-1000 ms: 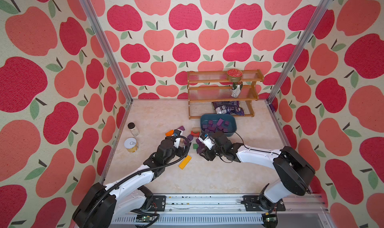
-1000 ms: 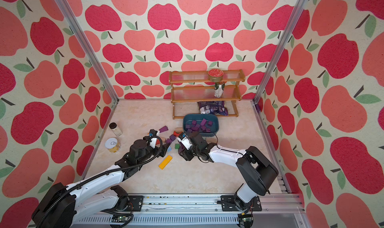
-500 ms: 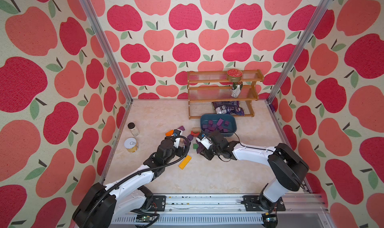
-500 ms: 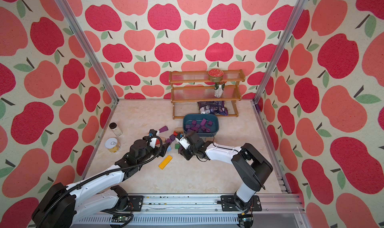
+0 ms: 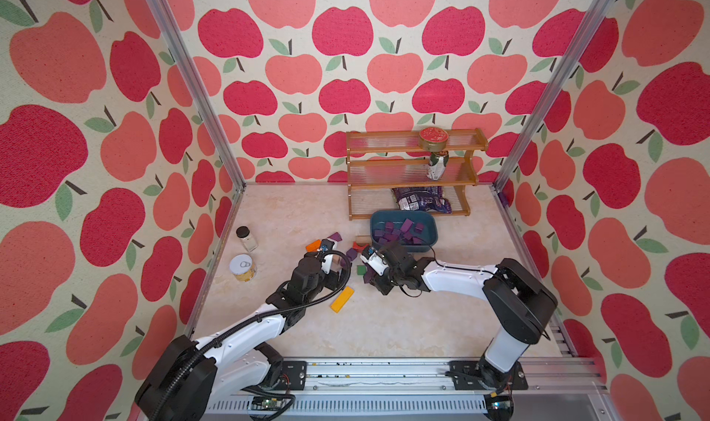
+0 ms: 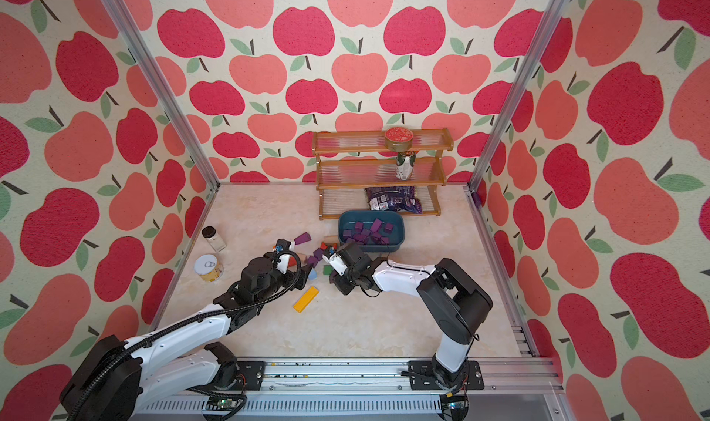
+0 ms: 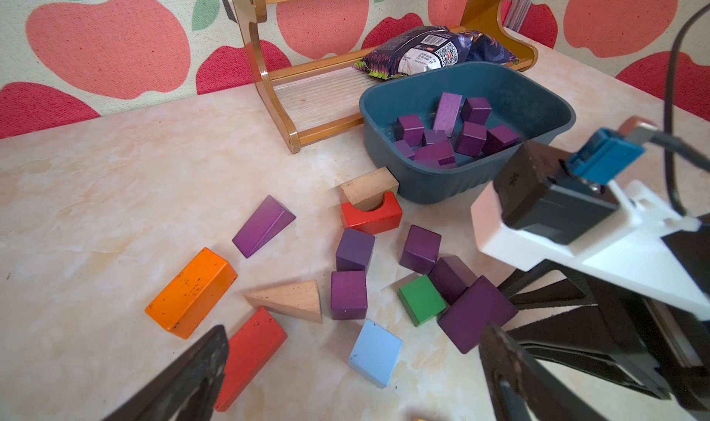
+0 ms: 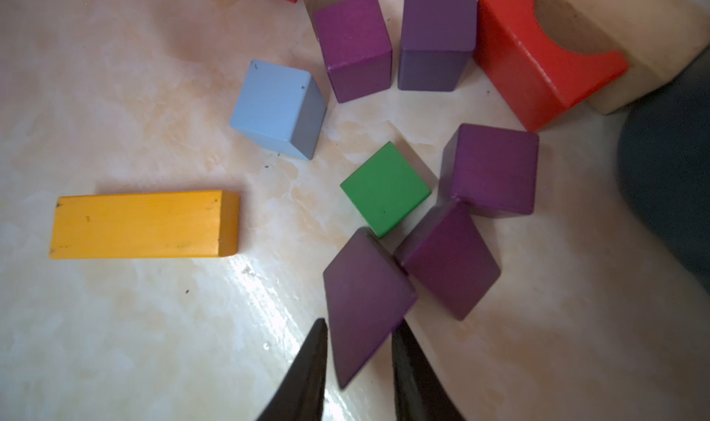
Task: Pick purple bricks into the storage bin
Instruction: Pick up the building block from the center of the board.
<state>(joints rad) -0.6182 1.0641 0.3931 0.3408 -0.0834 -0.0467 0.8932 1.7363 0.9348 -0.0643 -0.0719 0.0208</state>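
**Stock: purple bricks** point(image 7: 349, 294), painted wood. We count about five loose on the table point(image 7: 115, 207) around the middle of the left wrist frame, one of them a wedge point(image 7: 263, 225). Roughly ten more lie in the storage bin point(image 7: 430, 186) at the upper right of that frame.

**In hand: held brick** point(image 8: 365, 284), low centre of the right wrist frame. The right tool's fingers straddle one corner of it, and it sits tilted. Its upper corner is just beside the green block point(image 8: 385, 188), and a neighbouring brick point(image 8: 449, 261) is right alongside. We cannot tell whether it is clear of the table.

**Left tool** point(image 7: 353, 332): jaws spread wide, holding nothing, poised over the mixed blocks.

**Handling (our judgement):** The bricks look light, rigid and not fragile. The smooth paint may slip, so we would grip cubes squarely on parallel faces. We would take the wedge by its two flat sides, never by the slope.

**Surface:** The table is pale, marbled, hard and glossy. We expect a nudged block to slide rather than catch.

**Room:** Apple-print walls close in three sides. The wooden shelf rack point(image 5: 384, 162) stands directly behind the bin, upper centre in a top view. A purple snack bag point(image 5: 420, 202) lies on its lowest tier and is not stock. A jar point(image 5: 246, 238) and a can point(image 5: 243, 267) stand at left, well apart from the blocks.
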